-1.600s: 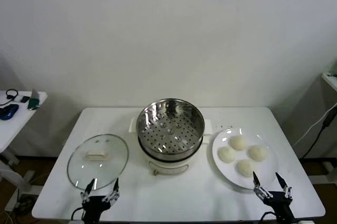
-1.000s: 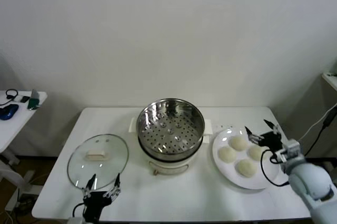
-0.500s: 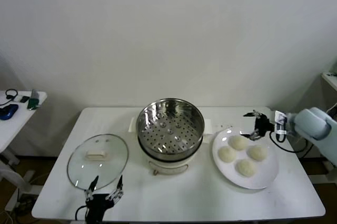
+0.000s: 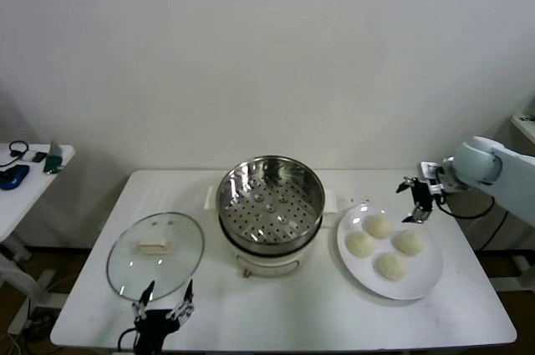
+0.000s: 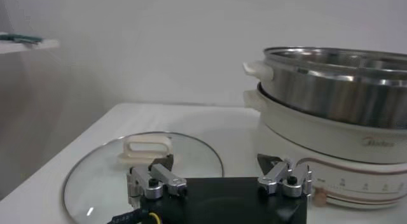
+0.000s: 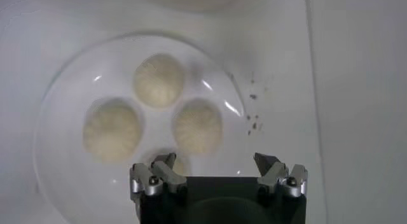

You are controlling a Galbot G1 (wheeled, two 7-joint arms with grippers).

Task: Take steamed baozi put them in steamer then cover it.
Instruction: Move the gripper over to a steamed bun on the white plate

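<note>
Cream baozi [image 4: 378, 225] on plate [image 4: 425, 281]; right gripper [image 4: 418, 202] above, jaws wide; left gripper [image 4: 164, 309] parked, jaws wide.

White bench [image 4: 100, 205] stands against plain white wall [image 4: 251, 46]. Left of bench: small white side table [image 4: 33, 173] carrying dark small items. Dark floor [image 4: 71, 259] between them.

four baozi [image 4: 379, 243] on plate | steamer [image 4: 271, 196] empty | cover [image 4: 155, 254] flat, left

A faint, unreadable brand mark sits on the cooker base [image 5: 356, 142].
</note>
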